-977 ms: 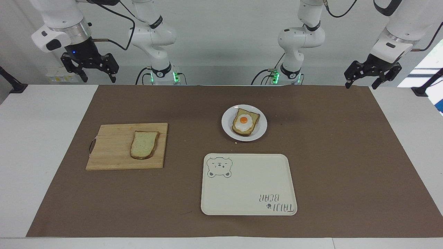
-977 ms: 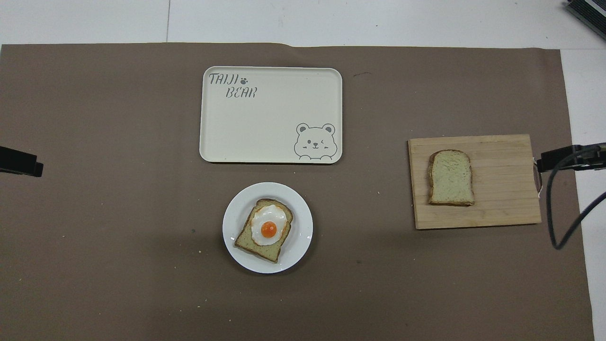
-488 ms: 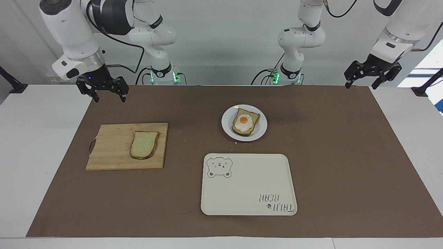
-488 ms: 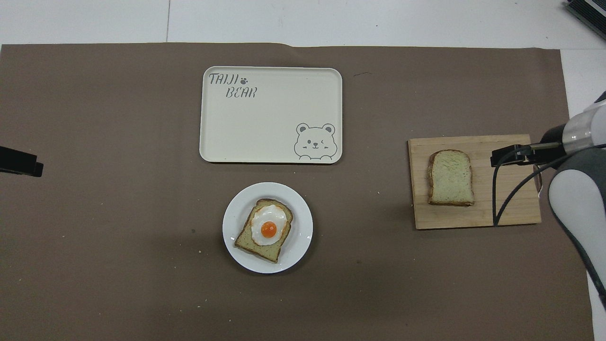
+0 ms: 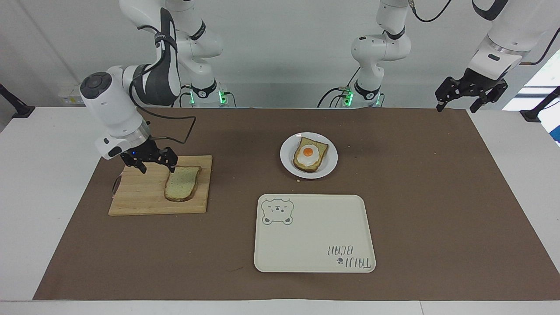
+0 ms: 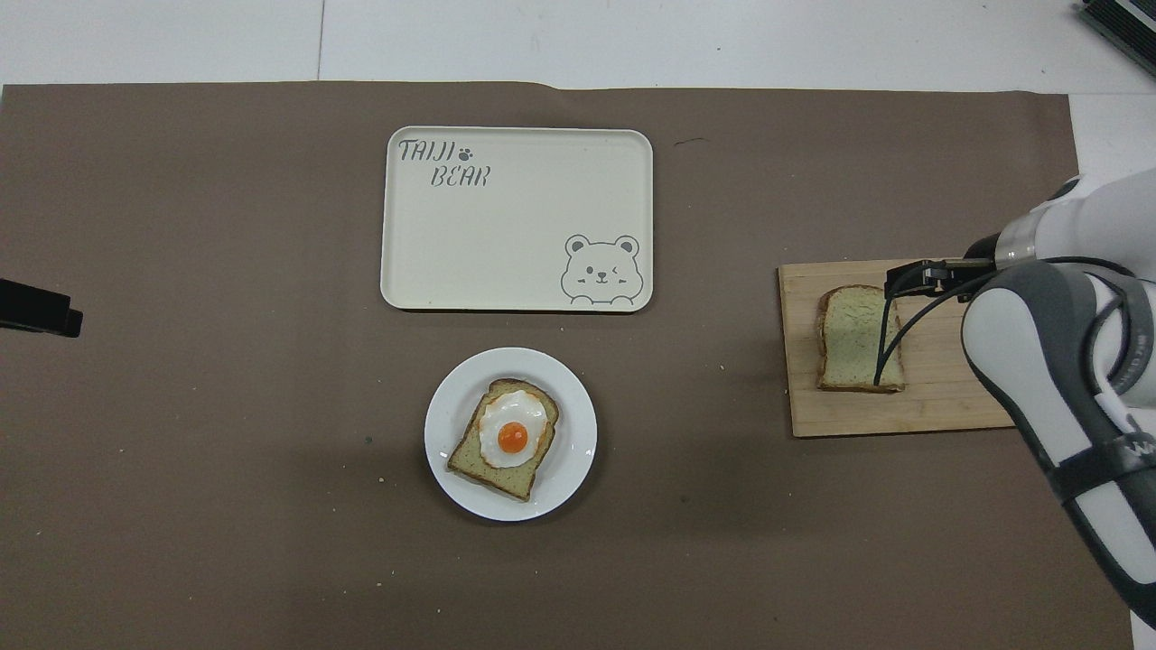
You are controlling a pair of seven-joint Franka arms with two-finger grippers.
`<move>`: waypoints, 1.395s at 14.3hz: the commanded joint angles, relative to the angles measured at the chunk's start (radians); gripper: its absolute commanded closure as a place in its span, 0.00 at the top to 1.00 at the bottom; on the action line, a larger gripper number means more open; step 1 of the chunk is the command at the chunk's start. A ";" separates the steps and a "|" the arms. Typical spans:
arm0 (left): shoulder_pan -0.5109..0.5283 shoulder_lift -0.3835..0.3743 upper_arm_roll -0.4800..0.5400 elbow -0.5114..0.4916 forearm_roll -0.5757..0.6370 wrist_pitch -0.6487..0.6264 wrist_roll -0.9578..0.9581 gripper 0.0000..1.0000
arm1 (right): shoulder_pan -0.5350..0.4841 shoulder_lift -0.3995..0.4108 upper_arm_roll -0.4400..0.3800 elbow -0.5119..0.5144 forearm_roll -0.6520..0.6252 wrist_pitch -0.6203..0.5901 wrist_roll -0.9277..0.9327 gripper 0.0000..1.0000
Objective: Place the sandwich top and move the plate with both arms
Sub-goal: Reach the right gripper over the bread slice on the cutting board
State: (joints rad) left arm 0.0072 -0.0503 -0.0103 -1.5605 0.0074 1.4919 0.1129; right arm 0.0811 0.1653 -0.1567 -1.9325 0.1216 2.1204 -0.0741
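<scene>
The sandwich top (image 5: 182, 183) (image 6: 856, 348), a plain bread slice, lies flat on a wooden cutting board (image 5: 140, 192) (image 6: 930, 406) toward the right arm's end of the table. My right gripper (image 5: 157, 169) (image 6: 908, 273) is open and hangs low over the board's side farthest from the robots, at the end of the slice. Nothing is between its fingers. The small white plate (image 5: 288, 162) (image 6: 573, 453) sits mid-table with an egg-topped slice (image 5: 309, 154) (image 6: 508, 438) on it. My left gripper (image 5: 457, 104) (image 6: 41, 310) waits open, high over the left arm's end of the table.
A cream tray with a bear drawing (image 5: 313, 236) (image 6: 506, 226) lies just farther from the robots than the plate. A brown mat covers the table. The right arm's cable hangs over the slice in the overhead view.
The right arm has swung down and inward, from high over the table's edge to low over the cutting board beside the slice. The left arm has not moved.
</scene>
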 commanded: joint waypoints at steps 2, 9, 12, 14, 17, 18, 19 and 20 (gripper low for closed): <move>0.017 -0.025 -0.008 -0.024 -0.015 -0.009 0.007 1.00 | -0.044 0.029 0.008 -0.069 0.070 0.088 -0.032 1.00; 0.016 -0.025 -0.008 -0.024 -0.015 -0.009 0.008 1.00 | -0.046 0.082 0.008 -0.128 0.125 0.199 -0.081 1.00; 0.017 -0.025 -0.008 -0.024 -0.015 -0.009 0.007 1.00 | -0.055 0.091 0.008 -0.131 0.142 0.216 -0.119 1.00; 0.017 -0.025 -0.008 -0.024 -0.015 -0.009 0.008 1.00 | -0.050 0.102 0.008 -0.141 0.142 0.245 -0.122 1.00; 0.017 -0.025 -0.008 -0.024 -0.015 -0.009 0.008 1.00 | -0.046 0.102 0.008 -0.143 0.142 0.250 -0.180 1.00; 0.017 -0.025 -0.008 -0.024 -0.015 -0.009 0.008 1.00 | -0.047 0.102 0.008 -0.146 0.144 0.248 -0.181 1.00; 0.017 -0.025 -0.008 -0.024 -0.015 -0.009 0.007 1.00 | -0.047 0.102 0.008 -0.151 0.144 0.250 -0.182 0.92; 0.017 -0.025 -0.008 -0.024 -0.015 -0.009 0.007 1.00 | -0.047 0.102 0.008 -0.152 0.142 0.250 -0.182 0.80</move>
State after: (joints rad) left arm 0.0072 -0.0503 -0.0103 -1.5605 0.0074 1.4919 0.1129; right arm 0.0426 0.2686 -0.1543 -2.0677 0.2295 2.3468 -0.2100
